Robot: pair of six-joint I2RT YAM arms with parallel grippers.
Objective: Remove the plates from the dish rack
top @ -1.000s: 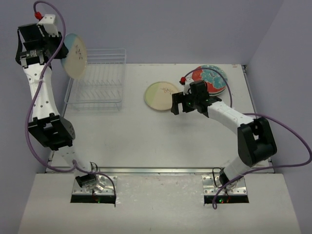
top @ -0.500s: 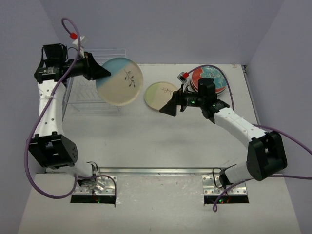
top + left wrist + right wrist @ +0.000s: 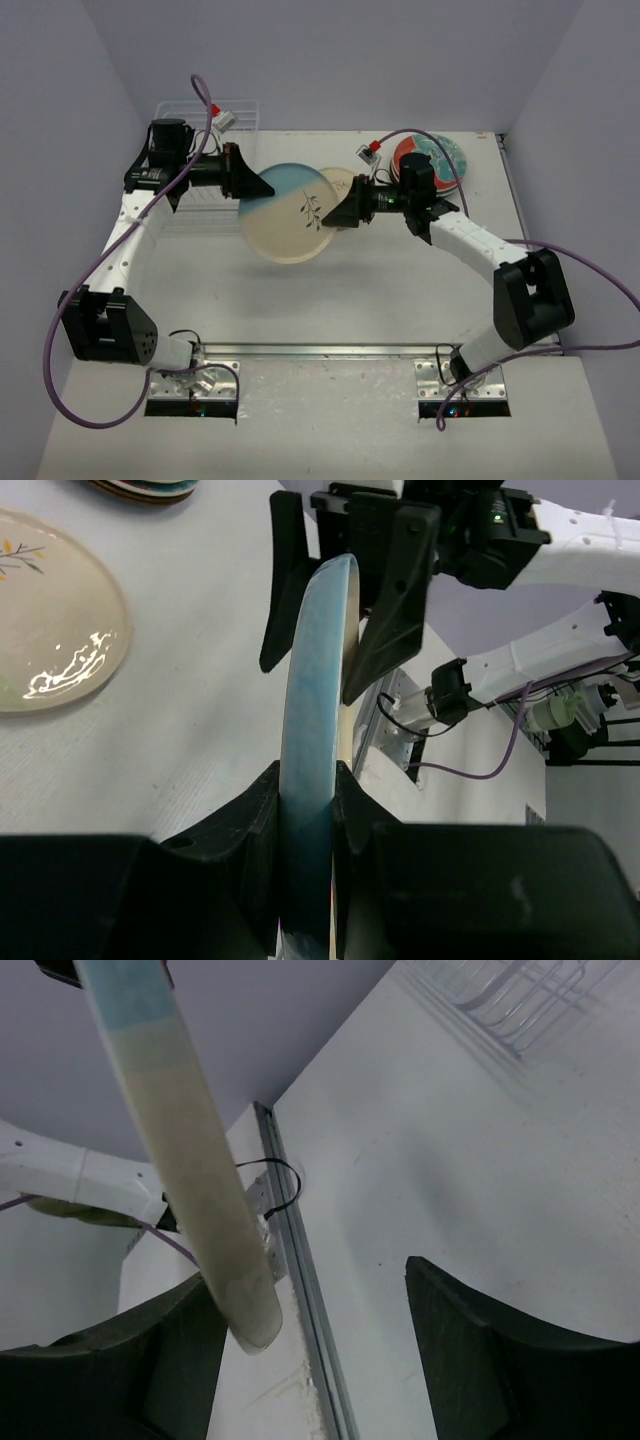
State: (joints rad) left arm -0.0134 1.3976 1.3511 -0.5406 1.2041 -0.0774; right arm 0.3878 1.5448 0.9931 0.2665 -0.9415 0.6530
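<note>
My left gripper (image 3: 247, 186) is shut on the rim of a cream plate with a pale blue segment (image 3: 290, 212) and holds it above the middle of the table. In the left wrist view the plate (image 3: 312, 730) stands edge-on between my fingers (image 3: 245, 815). My right gripper (image 3: 338, 214) is open, its jaws straddling the plate's opposite rim (image 3: 175, 1140) without closing; one finger (image 3: 500, 1345) stands well apart. The white wire dish rack (image 3: 235, 112) sits at the back left, partly hidden by my left arm, with no plates showing in it.
A second cream plate (image 3: 342, 183) lies flat on the table behind the held one; it also shows in the left wrist view (image 3: 50, 620). A stack of red-and-teal plates (image 3: 445, 158) lies at the back right. The rack's wires (image 3: 510, 1000) show in the right wrist view.
My left arm swung the cream plate from beside the rack rightward to the table's middle. My right gripper moved left and now straddles the plate's far rim.
</note>
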